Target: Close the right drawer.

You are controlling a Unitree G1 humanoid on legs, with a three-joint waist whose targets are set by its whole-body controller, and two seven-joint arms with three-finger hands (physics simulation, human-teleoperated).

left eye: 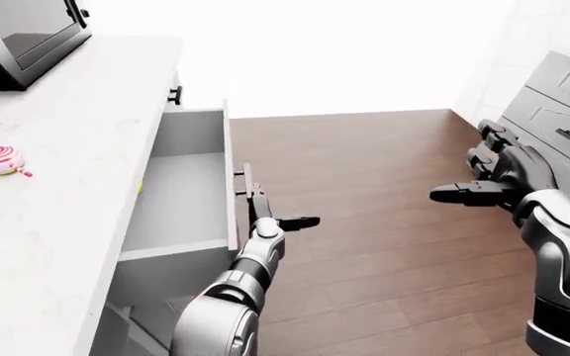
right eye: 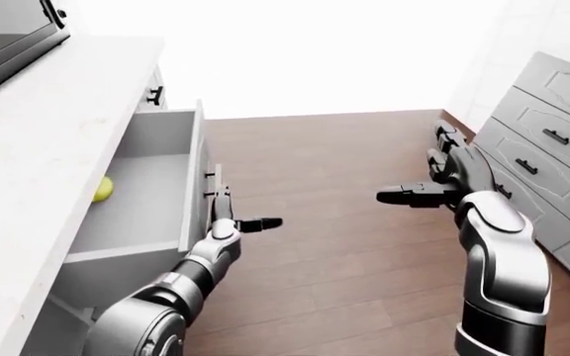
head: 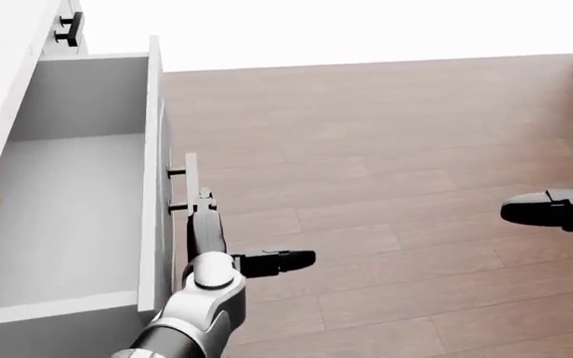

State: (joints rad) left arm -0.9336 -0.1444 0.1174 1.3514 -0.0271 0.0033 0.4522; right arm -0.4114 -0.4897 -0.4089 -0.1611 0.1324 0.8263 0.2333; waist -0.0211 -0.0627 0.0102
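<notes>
My left robot hand point(head: 205, 224), fingers apart, presses the drawer point(head: 78, 186) handle point(head: 189, 186); it may slip off sideways.

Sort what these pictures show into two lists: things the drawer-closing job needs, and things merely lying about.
Needed: open drawer; its handle; left hand against the handle.

Lying about: yellow-green ball in the drawer; lollipop on the counter; right hand, idle.
</notes>
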